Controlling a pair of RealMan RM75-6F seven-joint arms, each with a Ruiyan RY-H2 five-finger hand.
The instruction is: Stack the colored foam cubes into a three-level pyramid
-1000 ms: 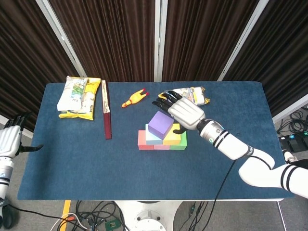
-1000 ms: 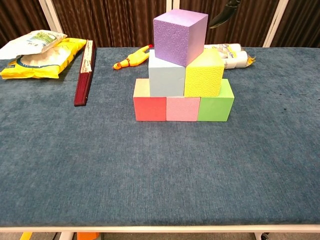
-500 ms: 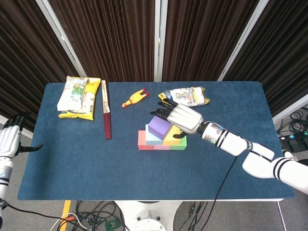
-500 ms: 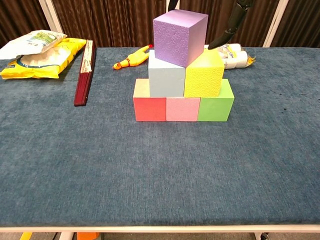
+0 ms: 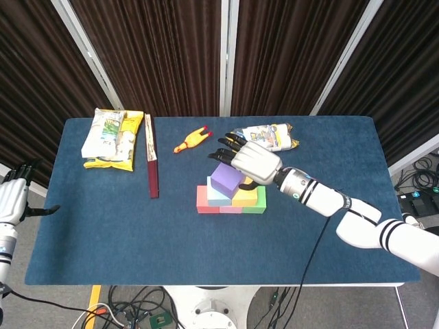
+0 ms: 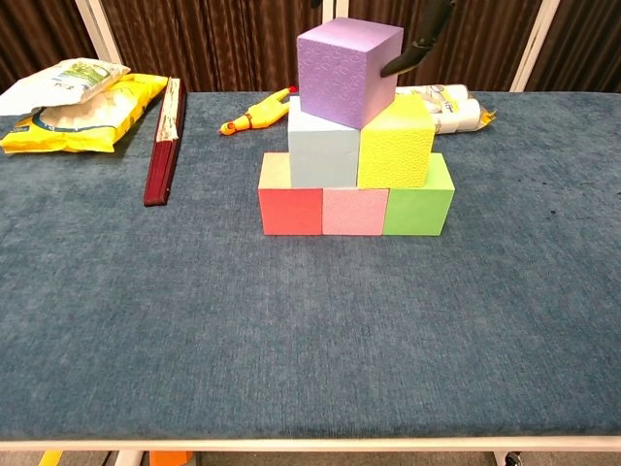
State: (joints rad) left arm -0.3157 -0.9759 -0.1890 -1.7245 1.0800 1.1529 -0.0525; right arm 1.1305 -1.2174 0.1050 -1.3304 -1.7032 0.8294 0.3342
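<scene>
Pyramid work is at its last step, as I judge it: the three levels already stand. In the chest view the red cube, the pink cube and the green cube make the bottom row near the middle of the desk. The light blue cube and the yellow cube sit on them, and the purple cube is on top, turned a little against the cubes below.

Your right robot hand is over the stack at its 1 o'clock side, fingers spread and holding nothing. One dark fingertip shows just beside the right face of the purple cube; I cannot tell if it touches. Your left robot hand waits off the desk edge at 9 o'clock; its fingers seem apart and it holds nothing.

The next move, in my opinion, is to grasp the purple cube with the right robot hand and lift it off the stack. Foam is light, so a sideways brush can topple the top cube. Keep away from the rubber chicken at 11 o'clock and the snack packet at 1 o'clock.
</scene>
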